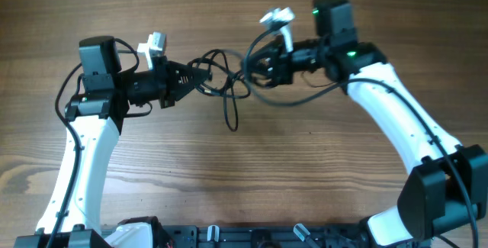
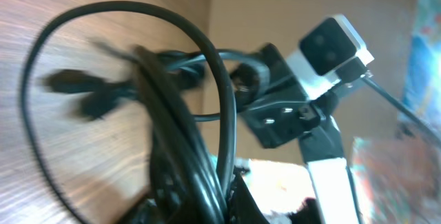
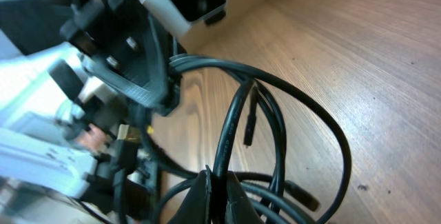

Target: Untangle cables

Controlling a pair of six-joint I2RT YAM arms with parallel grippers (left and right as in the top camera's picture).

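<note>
In the right wrist view, the nearest thing is the right gripper (image 3: 215, 193), whose fingers are pressed together on one strand of the cables (image 3: 229, 131). The cords are thin, black and limp. They look light and soft, with a smooth jacket that may slide between the pads. A firm pinch on a single strand close to the knot therefore seems better than a hold on a whole loop. Just beyond, the loops spread over the wooden table (image 3: 358, 52). Farther on, the left gripper (image 3: 164, 79) appears clamped on the other side of the bundle. In the overhead view one narrow loop (image 1: 232, 124) trails toward the robot. A plug could catch if it is pulled through a loop.
</note>
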